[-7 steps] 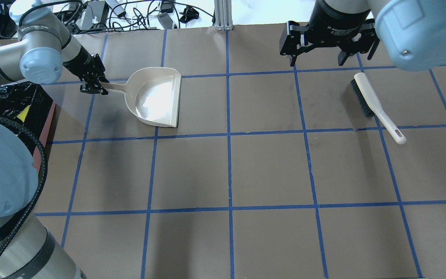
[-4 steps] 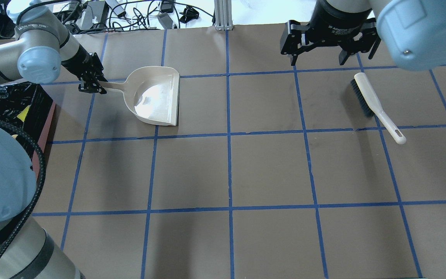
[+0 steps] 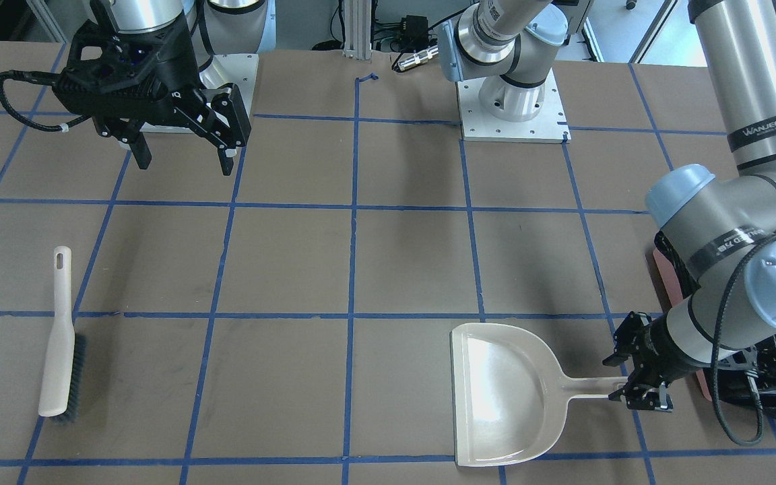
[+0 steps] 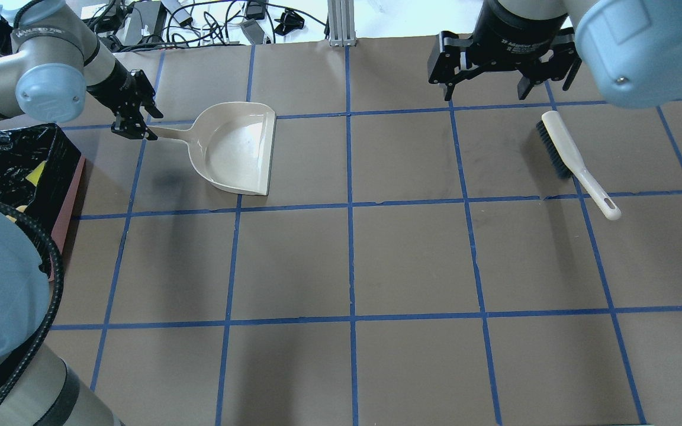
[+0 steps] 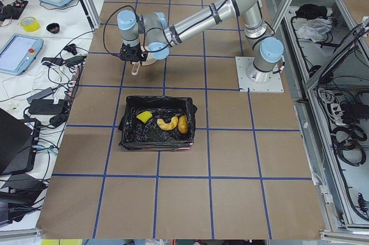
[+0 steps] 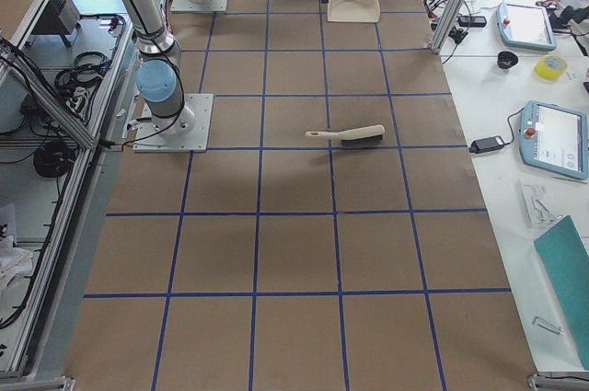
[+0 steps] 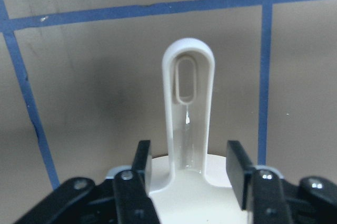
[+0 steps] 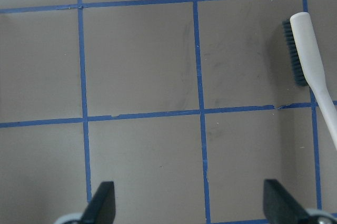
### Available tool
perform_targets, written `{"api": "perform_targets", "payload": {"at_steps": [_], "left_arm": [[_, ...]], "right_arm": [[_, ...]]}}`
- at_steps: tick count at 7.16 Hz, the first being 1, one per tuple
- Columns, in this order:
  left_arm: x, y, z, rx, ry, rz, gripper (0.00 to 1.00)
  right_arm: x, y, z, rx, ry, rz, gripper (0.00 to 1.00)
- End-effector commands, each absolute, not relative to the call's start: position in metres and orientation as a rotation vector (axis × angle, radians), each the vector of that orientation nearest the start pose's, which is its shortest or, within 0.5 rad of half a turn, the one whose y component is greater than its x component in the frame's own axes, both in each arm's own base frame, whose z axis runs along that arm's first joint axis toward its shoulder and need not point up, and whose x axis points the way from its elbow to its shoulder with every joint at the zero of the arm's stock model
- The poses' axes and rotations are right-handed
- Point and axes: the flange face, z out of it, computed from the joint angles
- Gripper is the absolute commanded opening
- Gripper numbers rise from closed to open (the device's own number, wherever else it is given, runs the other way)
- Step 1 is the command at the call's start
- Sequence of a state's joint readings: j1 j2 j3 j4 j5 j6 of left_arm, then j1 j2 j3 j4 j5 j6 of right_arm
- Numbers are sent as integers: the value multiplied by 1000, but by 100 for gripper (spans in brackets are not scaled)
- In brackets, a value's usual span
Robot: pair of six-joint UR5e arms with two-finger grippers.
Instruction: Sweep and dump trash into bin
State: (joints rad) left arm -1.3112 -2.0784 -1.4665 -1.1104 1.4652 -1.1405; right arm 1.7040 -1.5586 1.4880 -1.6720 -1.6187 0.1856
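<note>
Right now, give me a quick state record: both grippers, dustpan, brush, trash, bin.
dustpan: flat on the table, pan empty
left gripper: open, fingers either side of the dustpan handle with gaps, not clamping
right gripper: open, above the table, holding nothing
brush: lying on the table, apart from the right gripper
trash: all visible pieces lie inside the bin
bin: black-lined, on the robot's left side of the table
status: dump looks done
</note>
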Motion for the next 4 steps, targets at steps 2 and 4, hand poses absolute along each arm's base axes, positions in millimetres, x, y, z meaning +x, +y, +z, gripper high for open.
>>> {"api": "perform_targets", "payload": {"at_steps": [2,4], "left_arm": [[18,-671,351,-950,3123,-170,95],[-7,-643,417,-671,3193,-185,100]], "right_arm": [[195,-490,534,91,3148,-280,100],[194,-490,535,92,3150,-283,100]]}}
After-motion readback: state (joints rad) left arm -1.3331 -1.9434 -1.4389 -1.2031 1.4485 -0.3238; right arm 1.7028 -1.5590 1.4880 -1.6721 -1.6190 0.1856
